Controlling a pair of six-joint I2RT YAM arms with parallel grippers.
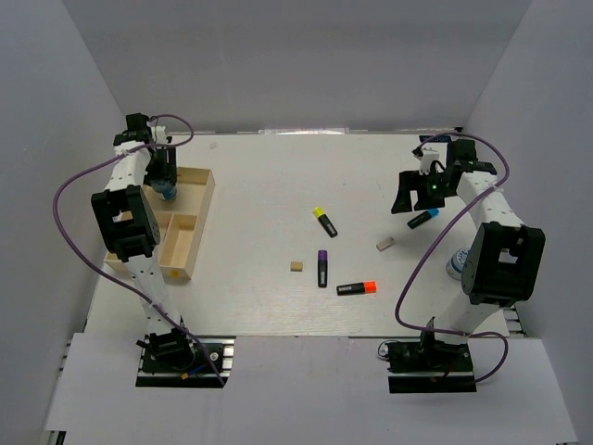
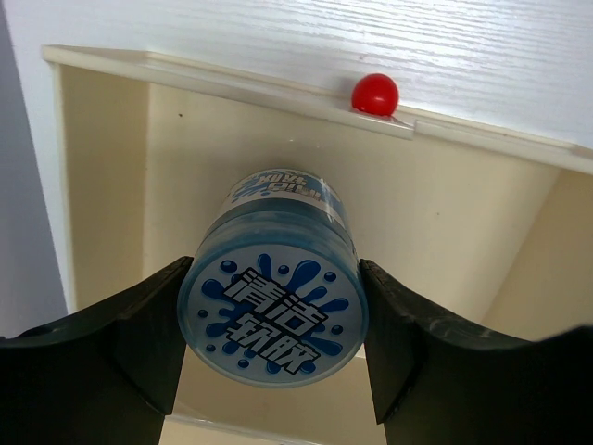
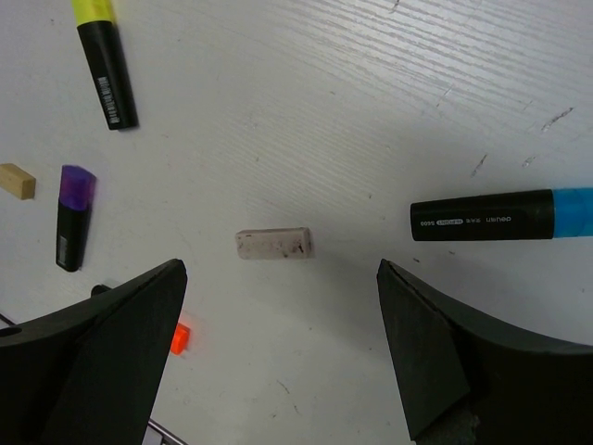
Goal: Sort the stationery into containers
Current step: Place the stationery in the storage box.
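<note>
Grips 1 blue-and-white jar [image 2: 278,278] in left gripper [image 2: 271,348] over tray [image 2: 232,85] end compartment; holds right gripper [image 3: 278,343] released, jaws wide, above grey eraser [image 3: 272,244] near blue highlighter [image 3: 500,215].

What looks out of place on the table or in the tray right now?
A small red ball sits at the rim of the wooden tray. It matches none of the stationery. The grey eraser on the table is smudged with dark marks. Nothing else stands out.
</note>
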